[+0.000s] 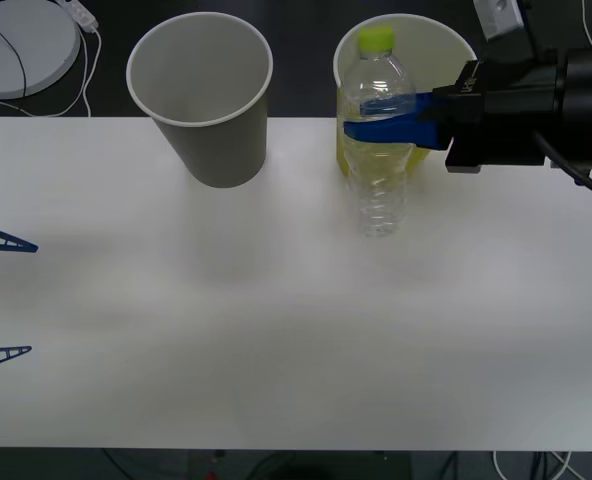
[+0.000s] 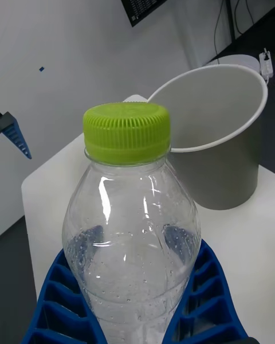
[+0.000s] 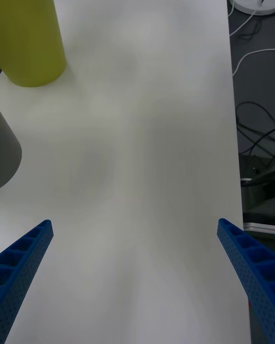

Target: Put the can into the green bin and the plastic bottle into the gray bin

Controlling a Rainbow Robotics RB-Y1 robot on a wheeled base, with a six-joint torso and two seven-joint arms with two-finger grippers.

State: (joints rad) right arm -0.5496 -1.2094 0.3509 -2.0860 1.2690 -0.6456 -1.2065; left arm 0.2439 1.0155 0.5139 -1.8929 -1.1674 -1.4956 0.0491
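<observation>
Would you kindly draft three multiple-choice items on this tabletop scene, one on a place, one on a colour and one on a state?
1. Where does the gray bin stand relative to the green bin?
A. On the robot's left of it
B. On the robot's right of it
C. Stacked inside it

2. What colour is the cap of the plastic bottle?
A. Red
B. Lime green
C. White

3. What is the state of the right gripper?
A. Open above the table
B. Shut on the plastic bottle
C. Shut on the gray bin

Key: 1 A, the front view has the gray bin left of the green one. 2 B, the right wrist view shows a lime-green ribbed cap. 3 B, its blue fingers wrap the bottle's body on both sides, while the left gripper waits open at the table's left edge.
</observation>
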